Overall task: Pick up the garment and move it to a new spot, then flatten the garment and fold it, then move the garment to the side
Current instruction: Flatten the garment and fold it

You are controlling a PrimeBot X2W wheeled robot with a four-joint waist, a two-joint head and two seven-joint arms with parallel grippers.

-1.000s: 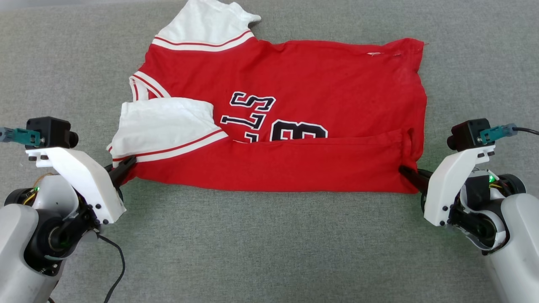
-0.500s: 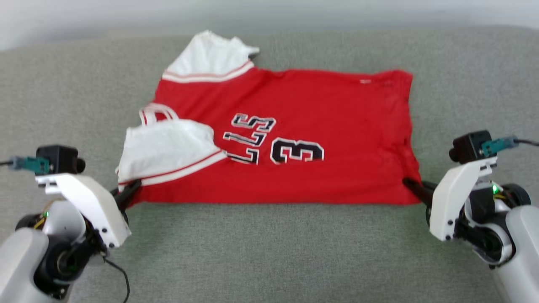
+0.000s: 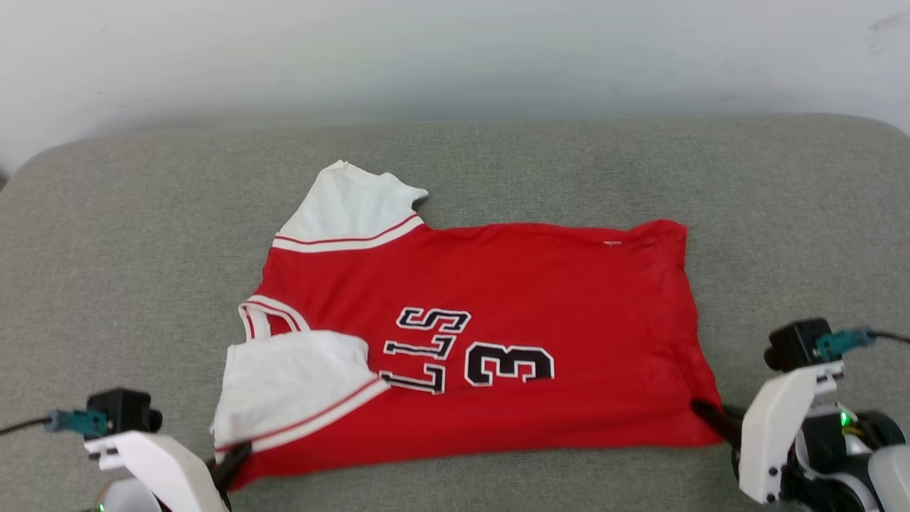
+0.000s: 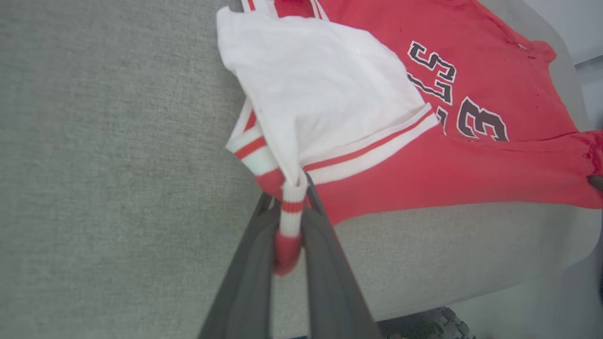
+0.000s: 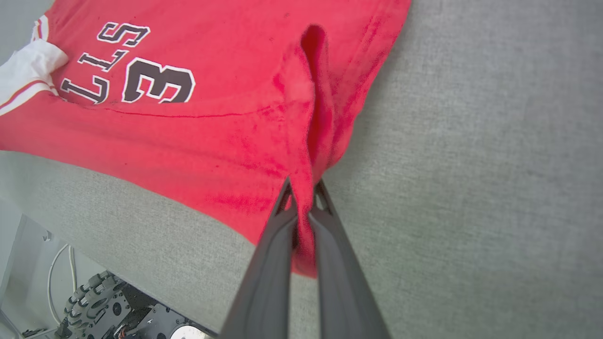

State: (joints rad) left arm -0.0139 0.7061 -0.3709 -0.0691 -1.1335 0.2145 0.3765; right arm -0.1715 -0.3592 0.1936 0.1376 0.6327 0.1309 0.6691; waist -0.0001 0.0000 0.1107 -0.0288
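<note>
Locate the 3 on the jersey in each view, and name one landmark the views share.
Head view: the 3 sits below centre, slightly right, on the jersey.
Left wrist view: the 3 is at upper right.
Right wrist view: the 3 is at upper left.
Shared landmark: the folded white sleeve, just past the letters beside the 3.

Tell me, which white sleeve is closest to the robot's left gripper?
The near sleeve, folded over the garment's red front beside the letters; the left gripper pinches striped trim at its edge. The far sleeve lies flat, well away.
</note>
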